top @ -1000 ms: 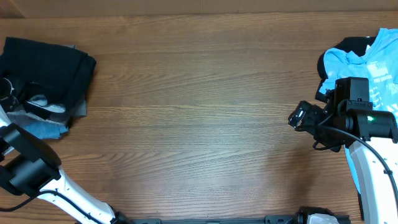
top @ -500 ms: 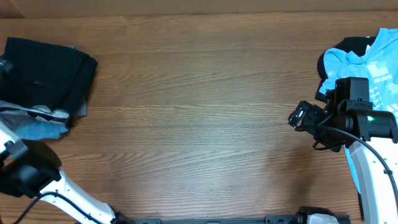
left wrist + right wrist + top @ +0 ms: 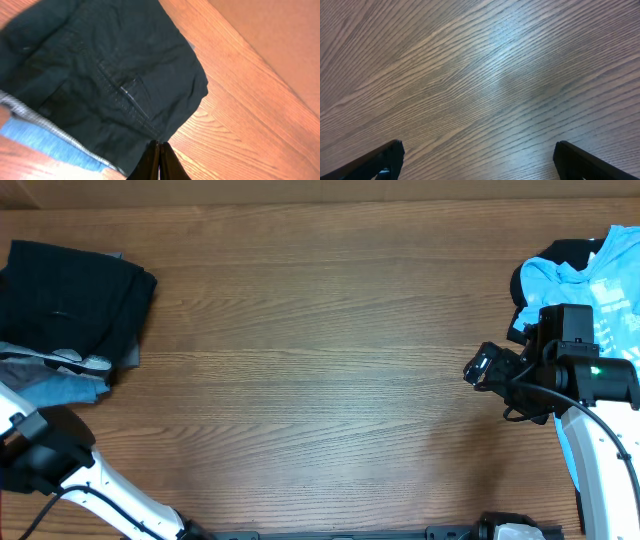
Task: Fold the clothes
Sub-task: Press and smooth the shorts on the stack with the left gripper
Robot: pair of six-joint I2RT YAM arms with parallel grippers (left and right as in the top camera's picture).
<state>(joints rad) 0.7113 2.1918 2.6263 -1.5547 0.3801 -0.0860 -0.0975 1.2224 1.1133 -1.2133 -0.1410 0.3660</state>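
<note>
The black shorts (image 3: 75,295) lie folded at the table's far left, with a pale grey band (image 3: 60,360) and blue fabric (image 3: 55,388) showing at their near edge. In the left wrist view the shorts (image 3: 100,75) fill the left part of the frame, and my left gripper (image 3: 160,146) is shut and empty, its tips over the garment's near edge. The light blue printed T-shirt (image 3: 600,275) lies bunched at the far right on a dark piece. My right gripper (image 3: 480,367) is wide open and empty above bare wood (image 3: 477,75), left of the T-shirt.
The brown wooden table (image 3: 320,360) spans the view. A tan wall or board (image 3: 280,40) runs behind its far edge. My left arm's white link (image 3: 40,455) sits at the bottom left, and the right arm (image 3: 590,380) reaches over the T-shirt's near part.
My left gripper, which lay over the black shorts a second ago, has risen higher above them toward the left edge. The shorts lie flat. The right arm has not moved.
</note>
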